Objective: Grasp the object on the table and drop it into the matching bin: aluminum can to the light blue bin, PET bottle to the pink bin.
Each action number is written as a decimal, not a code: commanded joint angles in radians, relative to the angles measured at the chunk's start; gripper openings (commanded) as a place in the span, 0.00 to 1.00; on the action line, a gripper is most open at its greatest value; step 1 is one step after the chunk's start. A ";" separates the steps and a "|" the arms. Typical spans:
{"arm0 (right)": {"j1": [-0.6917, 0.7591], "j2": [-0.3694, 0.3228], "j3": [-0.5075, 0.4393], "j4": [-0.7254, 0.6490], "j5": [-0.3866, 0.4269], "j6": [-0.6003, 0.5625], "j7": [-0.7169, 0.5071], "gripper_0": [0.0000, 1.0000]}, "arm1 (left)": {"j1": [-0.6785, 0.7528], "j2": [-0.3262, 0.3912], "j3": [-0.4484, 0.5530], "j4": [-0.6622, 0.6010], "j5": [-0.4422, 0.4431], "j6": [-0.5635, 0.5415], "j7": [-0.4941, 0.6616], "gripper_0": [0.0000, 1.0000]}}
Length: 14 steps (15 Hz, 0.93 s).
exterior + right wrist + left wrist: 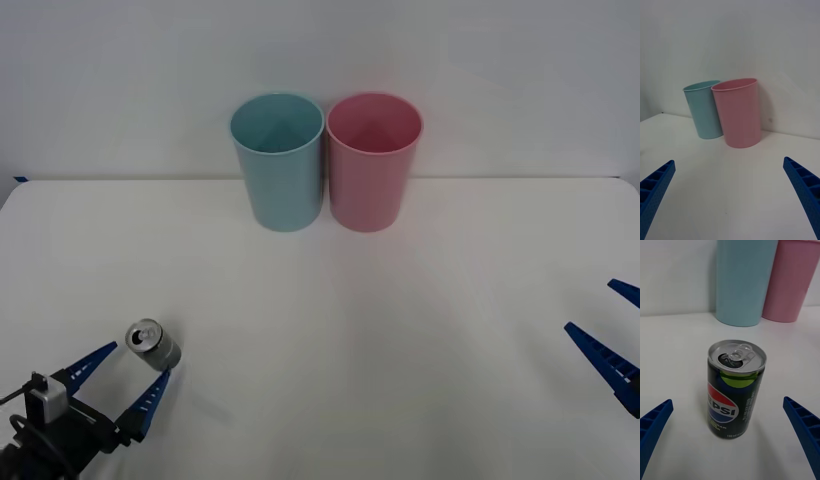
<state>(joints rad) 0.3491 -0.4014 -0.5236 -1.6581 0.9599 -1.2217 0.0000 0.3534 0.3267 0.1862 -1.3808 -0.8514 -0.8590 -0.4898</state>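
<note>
A small aluminum can (pixel 153 344) stands upright on the white table (pixel 350 330) at the front left; up close the can (pixel 735 390) is black with a Pepsi logo and a shiny pull-tab top. My left gripper (pixel 132 375) is open just in front of the can, its blue fingers (pixel 655 423) spread to either side without touching it. The light blue bin (pixel 278 160) and the pink bin (pixel 372 160) stand side by side at the table's far edge. At the right edge my right gripper (pixel 612 330) waits open with nothing between its fingers (pixel 805 191).
A plain white wall rises behind the bins. The light blue bin (pixel 704 109) and pink bin (pixel 738 112) nearly touch each other. Wide bare tabletop lies between the can and the bins.
</note>
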 commanded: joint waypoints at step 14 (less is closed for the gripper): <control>0.000 0.000 0.000 0.000 0.000 0.000 0.000 1.00 | -0.122 -0.052 -0.017 0.071 -0.038 0.064 -0.024 0.91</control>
<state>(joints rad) 0.3491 -0.4014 -0.5236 -1.6581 0.9599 -1.2217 0.0000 0.2305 0.2745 0.1685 -1.3100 -0.8882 -0.7945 -0.5128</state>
